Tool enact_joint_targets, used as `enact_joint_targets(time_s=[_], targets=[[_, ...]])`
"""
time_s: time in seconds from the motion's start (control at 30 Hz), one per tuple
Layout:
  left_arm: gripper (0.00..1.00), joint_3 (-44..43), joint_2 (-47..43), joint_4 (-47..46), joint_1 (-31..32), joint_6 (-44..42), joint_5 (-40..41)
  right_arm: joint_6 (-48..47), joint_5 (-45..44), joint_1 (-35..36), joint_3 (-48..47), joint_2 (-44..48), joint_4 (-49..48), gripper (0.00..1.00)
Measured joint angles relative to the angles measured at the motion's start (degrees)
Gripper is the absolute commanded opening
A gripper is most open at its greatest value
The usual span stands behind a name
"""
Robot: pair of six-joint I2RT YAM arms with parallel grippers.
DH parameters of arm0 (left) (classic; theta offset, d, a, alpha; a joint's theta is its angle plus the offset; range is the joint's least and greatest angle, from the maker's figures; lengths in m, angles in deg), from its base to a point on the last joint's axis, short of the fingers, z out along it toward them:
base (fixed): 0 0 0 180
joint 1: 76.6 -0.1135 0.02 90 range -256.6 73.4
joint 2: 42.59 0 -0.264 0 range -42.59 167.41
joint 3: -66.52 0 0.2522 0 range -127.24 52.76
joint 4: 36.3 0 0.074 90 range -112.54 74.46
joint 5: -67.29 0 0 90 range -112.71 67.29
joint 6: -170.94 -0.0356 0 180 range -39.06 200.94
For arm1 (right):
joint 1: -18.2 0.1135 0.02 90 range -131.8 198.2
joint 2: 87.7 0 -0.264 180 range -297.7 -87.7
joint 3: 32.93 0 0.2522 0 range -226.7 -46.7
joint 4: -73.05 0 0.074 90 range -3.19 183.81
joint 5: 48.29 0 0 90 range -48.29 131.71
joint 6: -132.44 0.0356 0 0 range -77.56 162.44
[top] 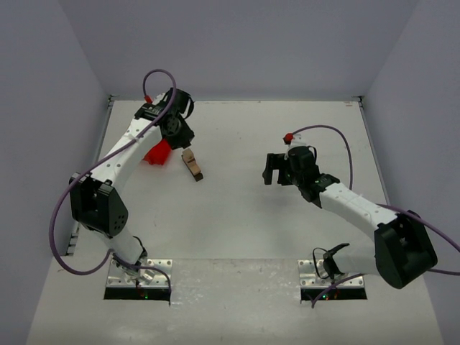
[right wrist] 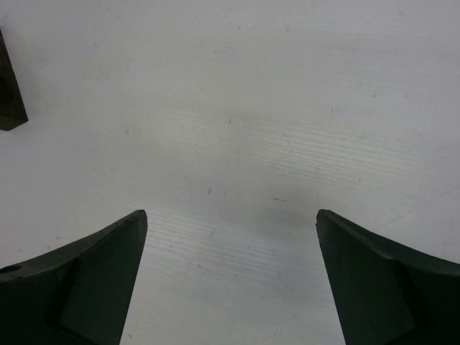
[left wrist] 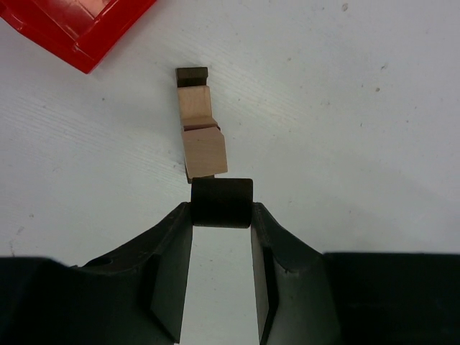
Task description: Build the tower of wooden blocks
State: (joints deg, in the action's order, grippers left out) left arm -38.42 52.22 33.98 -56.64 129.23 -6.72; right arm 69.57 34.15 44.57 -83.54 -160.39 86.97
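**ARM:** As the overhead view has it, the wood block tower (top: 192, 164) stands far-left on the table (top: 237, 230), just right of the red bin (top: 157, 154). Slim column, dark at the foot, tan above. My left arm reaches far out, with the left gripper (top: 183, 140) hanging at the column's top. My right arm is bent at mid-right, and the right gripper (top: 272, 171) is well apart from the stack.

**OBSERVER:** How far along?

**ARM:** Left wrist view: I count three stacked. The base cube (left wrist: 191, 75) is dark, with two tan on it. The top tan cube (left wrist: 205, 151) sits slightly skewed on its neighbour. A fourth, the dark cube (left wrist: 221, 201), is pinched between my left fingertips, just near of the top one. I cannot tell whether it rests on the stack or hangs clear. Judgement: partway built. This cube is not yet seated and let go. No loose cubes show, so I can't say how many remain. The bin's corner lies far-left.

**OBSERVER:** And the right wrist?

**ARM:** Jaws spread wide, nothing between them, bare table beneath. A dark shape (right wrist: 8, 93) sits at the left edge, cut off. I can't tell what it is.
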Motion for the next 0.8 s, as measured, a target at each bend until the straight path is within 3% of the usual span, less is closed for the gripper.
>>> enact_joint_targets(time_s=[0.8], targets=[[0.0,-0.6,5.2,2.5,-2.9,6.3,-5.7,0.0,-1.3,0.0,0.0,-2.4,1.0,0.99]])
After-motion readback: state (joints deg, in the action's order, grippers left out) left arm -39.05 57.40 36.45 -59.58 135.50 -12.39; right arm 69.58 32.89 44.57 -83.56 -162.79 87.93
